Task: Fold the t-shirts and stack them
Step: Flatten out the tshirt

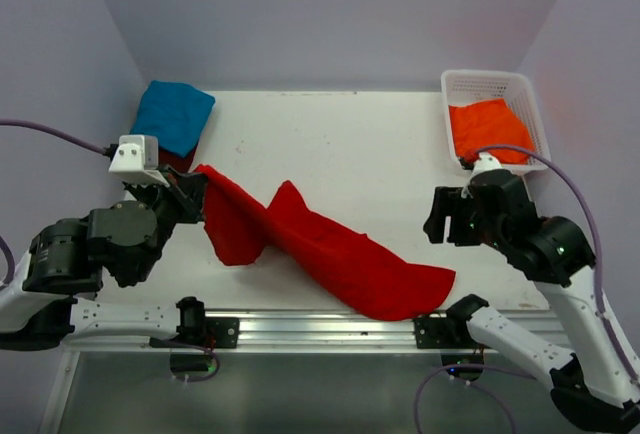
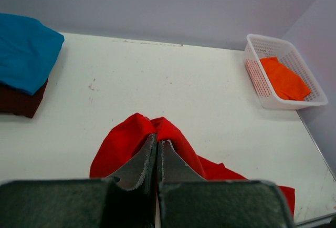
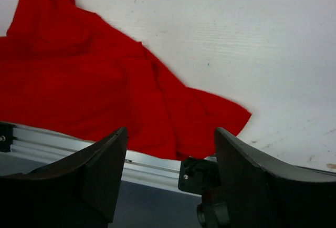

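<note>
T-shirts sit stacked far left, the teal t-shirt [image 1: 175,114] atop the dark maroon t-shirt [image 2: 18,102]. The left gripper [image 2: 157,140] is clenched on the bright red t-shirt [image 1: 330,249], which sprawls along the table's [image 1: 350,144] near edge. The right gripper [image 3: 170,136] hangs released over its right end. The orange t-shirt [image 1: 485,129] lies in the white basket [image 1: 485,79].

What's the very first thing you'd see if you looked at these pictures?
The bright red t-shirt jumps out first, sprawled across the near middle of the table with one end pinched in the left gripper. Next come the orange t-shirt in the white basket at the far right corner, and the teal t-shirt stacked on the maroon t-shirt at the far left.
</note>
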You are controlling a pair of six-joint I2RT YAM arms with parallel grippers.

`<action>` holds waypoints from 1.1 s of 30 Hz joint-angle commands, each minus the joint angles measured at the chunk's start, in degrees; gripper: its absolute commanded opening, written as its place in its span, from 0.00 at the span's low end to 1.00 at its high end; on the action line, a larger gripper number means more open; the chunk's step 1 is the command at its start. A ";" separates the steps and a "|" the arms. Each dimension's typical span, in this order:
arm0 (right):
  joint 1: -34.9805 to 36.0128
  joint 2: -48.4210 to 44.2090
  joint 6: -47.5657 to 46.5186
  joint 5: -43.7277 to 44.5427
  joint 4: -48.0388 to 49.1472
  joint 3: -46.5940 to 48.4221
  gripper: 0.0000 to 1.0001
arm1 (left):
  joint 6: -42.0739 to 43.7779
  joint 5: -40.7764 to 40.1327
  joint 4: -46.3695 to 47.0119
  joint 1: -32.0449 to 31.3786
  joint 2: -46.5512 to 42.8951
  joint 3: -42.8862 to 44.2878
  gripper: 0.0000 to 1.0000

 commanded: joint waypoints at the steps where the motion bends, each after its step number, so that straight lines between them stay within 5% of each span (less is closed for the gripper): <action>1: -0.05 -5.12 1.22 2.20 -4.39 7.39 0.72 | -5.24 -3.21 -2.81 0.19 -1.07 -0.59 0.00; 8: -0.05 2.25 0.52 11.37 7.54 -2.77 0.66 | -4.97 -3.48 -1.22 0.19 0.60 -2.96 0.00; 17: 0.04 20.01 1.92 -5.04 32.95 -17.02 0.38 | -9.63 -2.25 -2.53 0.19 -1.24 -6.65 0.00; 28: 1.97 33.37 2.72 -20.78 47.90 -22.30 0.40 | -11.13 -2.69 -2.89 0.19 -1.15 -8.32 0.00; 33: 3.99 38.73 2.63 -21.50 51.15 -21.78 0.39 | -11.22 -2.77 -2.72 0.19 -1.24 -8.76 0.00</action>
